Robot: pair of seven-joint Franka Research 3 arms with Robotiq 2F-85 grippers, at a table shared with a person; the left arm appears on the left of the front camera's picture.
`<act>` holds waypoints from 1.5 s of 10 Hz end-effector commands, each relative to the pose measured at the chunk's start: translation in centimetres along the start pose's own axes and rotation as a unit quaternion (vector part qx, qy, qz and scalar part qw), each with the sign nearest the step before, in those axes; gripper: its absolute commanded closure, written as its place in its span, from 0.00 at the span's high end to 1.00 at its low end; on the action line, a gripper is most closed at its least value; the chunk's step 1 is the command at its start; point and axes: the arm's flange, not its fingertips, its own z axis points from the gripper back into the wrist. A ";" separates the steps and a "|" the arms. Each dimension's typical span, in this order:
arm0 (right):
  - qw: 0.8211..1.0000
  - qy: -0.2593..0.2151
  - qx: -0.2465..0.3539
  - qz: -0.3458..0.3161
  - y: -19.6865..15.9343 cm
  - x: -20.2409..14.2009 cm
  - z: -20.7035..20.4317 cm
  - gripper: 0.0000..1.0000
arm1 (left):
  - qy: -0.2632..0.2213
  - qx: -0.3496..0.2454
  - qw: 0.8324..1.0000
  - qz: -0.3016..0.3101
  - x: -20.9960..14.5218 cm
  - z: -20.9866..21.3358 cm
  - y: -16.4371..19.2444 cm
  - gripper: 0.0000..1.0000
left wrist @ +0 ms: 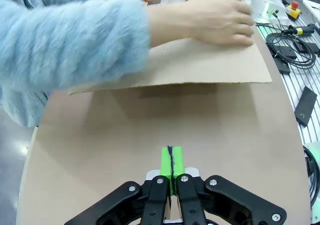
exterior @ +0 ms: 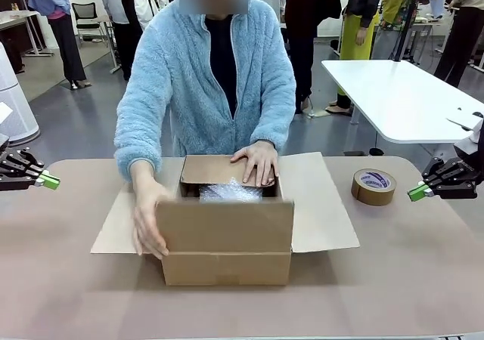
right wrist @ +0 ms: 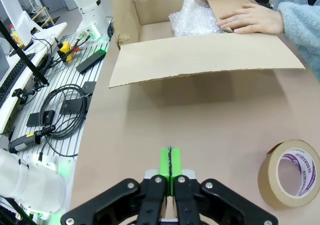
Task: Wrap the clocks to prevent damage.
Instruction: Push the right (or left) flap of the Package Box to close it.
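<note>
A person in a fluffy light-blue jacket stands at the far side of the worktop (exterior: 393,279), leaning over an open cardboard box (exterior: 227,238) that sits in the middle of it. The clocks (exterior: 229,193) are down inside the box, toward its far end. All I can make out of them is a whitish bundle in crinkled clear bubble wrap poking up above the near wall. One of the person's hands (exterior: 259,163) lies flat on the far flap, which is folded in over the box just behind the bundle. The person's other hand (exterior: 149,223) is at the box's near corner on the robot's left, against the flap facing the robot, which stands upright. The two side flaps are spread wide and lie out over the worktop on either side. A roll of brown packing tape (exterior: 373,187) lies flat on the robot's right, near the spread flap on that side but not touching it, between the box and the robot's right hand (exterior: 417,193). That hand hangs low over the right edge of the worktop with its green pads (right wrist: 165,165) pressed together, holding nothing and pointing in toward the box. The robot's left hand (exterior: 50,180) is in the same pose at the opposite edge, well apart from the box, with its fingers together and nothing between them.
</note>
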 end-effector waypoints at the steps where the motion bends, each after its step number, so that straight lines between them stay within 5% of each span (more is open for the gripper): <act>1: 1.000 -0.005 0.003 0.006 0.1 -0.2 -0.1 0.01 | -0.003 0.008 1.000 -0.003 0.2 0.0 -0.2 0.01; 15: 1.000 -0.005 0.003 0.006 0.1 -0.2 -0.1 0.01 | -0.003 0.008 1.000 -0.003 0.2 0.0 -0.2 0.01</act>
